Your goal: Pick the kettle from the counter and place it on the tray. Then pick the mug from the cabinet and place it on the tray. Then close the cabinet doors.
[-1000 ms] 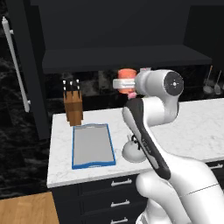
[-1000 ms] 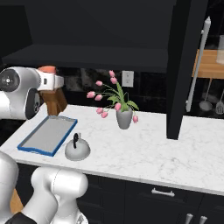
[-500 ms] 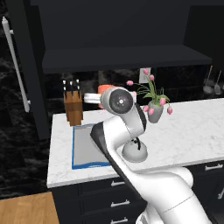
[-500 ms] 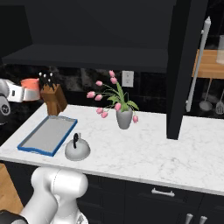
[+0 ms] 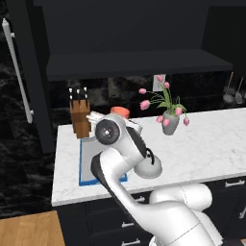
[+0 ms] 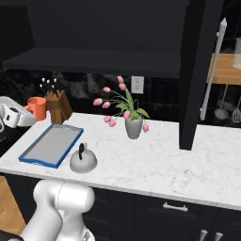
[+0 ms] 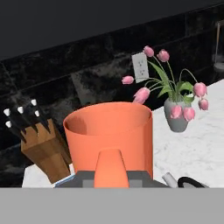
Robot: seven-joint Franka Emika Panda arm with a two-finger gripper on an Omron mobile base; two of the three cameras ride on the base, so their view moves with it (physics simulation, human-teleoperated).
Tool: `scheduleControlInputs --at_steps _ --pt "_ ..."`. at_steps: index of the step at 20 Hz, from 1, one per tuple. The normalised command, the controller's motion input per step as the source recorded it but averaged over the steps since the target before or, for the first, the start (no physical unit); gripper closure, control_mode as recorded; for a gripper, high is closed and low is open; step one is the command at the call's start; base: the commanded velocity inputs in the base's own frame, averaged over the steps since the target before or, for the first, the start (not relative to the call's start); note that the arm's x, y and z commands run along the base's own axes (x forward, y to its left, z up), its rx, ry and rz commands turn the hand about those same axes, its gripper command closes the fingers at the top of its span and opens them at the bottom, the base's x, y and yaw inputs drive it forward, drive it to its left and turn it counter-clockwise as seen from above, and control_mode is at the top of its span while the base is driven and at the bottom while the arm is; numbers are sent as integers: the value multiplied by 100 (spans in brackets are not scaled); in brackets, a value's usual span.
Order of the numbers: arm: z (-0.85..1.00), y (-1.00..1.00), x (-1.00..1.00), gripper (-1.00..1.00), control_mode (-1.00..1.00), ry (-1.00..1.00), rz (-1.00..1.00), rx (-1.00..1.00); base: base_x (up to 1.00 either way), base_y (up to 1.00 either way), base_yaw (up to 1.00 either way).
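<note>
Over the tray (image 6: pixel 51 146), gripper (image 6: pixel 29 113) clamped on mug (image 7: pixel 109 138); kettle (image 6: pixel 83 161) at tray's 3 o'clock, off it; cabinet doors (image 6: pixel 200 70) shut.

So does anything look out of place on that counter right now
Yes: the kettle sits on the counter beside the tray, not on it, though the pincer already holds the mug. The tray is bare. Nothing looks spilled or tipped; the vase stands upright.
</note>
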Motion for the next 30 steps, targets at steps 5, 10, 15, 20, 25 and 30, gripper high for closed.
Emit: scheduleControlInputs --at_steps 5,10,15,20,25,30 --pt "-33 10 6 100 -100 1 -28 6 0 0 0" --pt "-31 17 13 100 -100 5 -24 0 0 0 0" --pt "-29 14 16 100 -100 5 -19 0 0 0 0" --pt "-41 24 29 100 -100 0 -13 0 0 0 0" --pt "-43 5 37 100 -100 0 -3 0 0 0 0" --pt "-38 0 40 100 -100 0 0 0 0 0 0"
